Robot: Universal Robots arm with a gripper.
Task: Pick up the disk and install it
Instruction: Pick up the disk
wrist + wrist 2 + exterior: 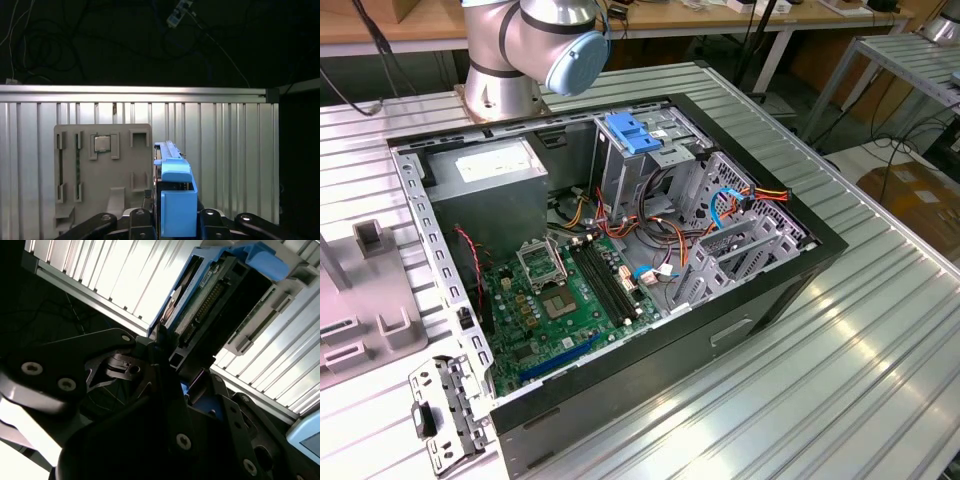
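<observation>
In the exterior view's upper middle sits the drive cage (pixel 618 170); the gripper (pixel 172 222) pinches the disk (pixel 175 190) by its broad faces, so a square, level entry would likely suit

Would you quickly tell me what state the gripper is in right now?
The gripper is closed, holding the disk.

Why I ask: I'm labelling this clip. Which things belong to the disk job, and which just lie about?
Job: the disk, gripped in the hand; the open computer case.
Lying about: the grey tray, the chip in it, the power box, the circuit board.
</observation>
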